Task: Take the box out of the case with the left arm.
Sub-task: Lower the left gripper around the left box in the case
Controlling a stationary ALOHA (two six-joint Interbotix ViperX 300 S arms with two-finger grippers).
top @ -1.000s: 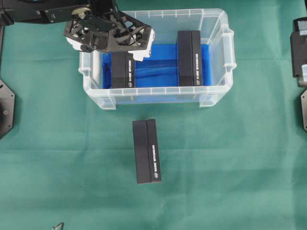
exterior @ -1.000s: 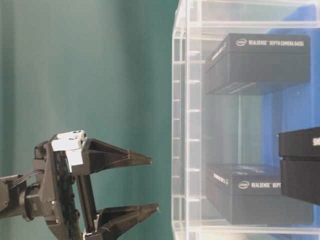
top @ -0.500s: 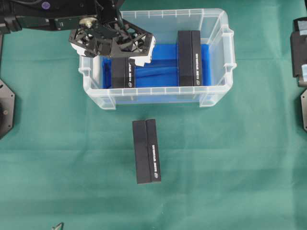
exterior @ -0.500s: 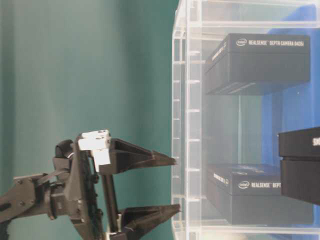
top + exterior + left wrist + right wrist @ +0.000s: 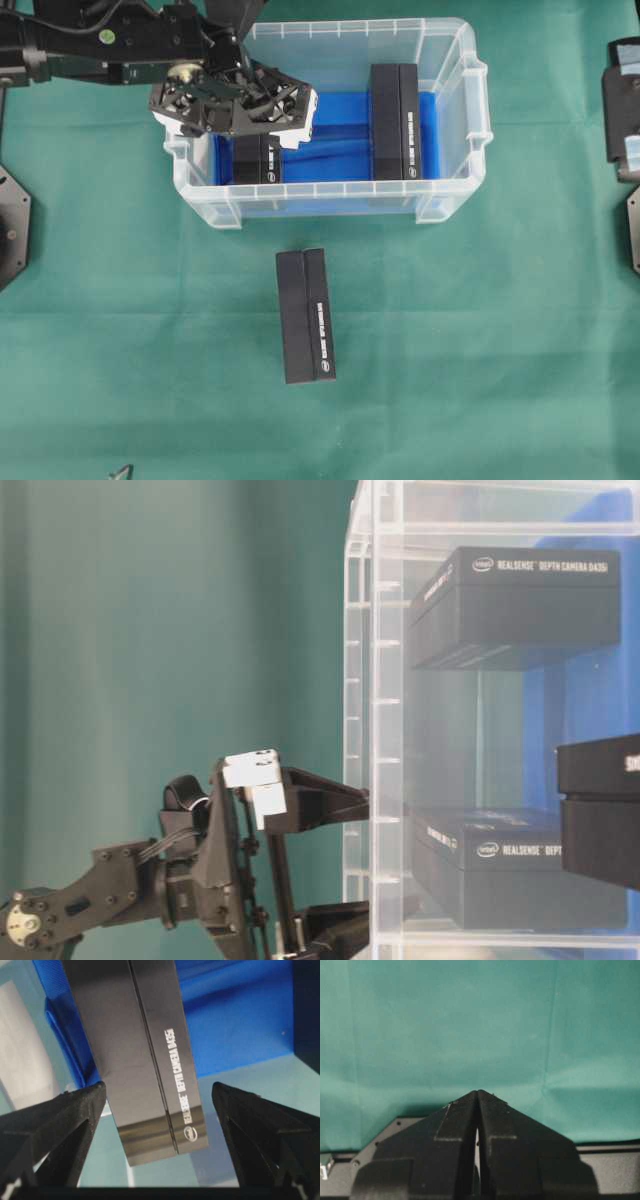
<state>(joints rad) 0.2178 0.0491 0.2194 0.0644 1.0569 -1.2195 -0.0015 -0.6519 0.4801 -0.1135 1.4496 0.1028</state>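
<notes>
We see the box (image 5: 140, 1055) at the left end of the case (image 5: 455, 150), a second box (image 5: 395, 120) to its right, our left pincer (image 5: 157, 1110), released, now lowered astride it.

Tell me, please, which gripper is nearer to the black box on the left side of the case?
Left. The left gripper hangs over that box inside the case, jaws open either side of it. The right gripper is shut, over bare cloth.
</notes>
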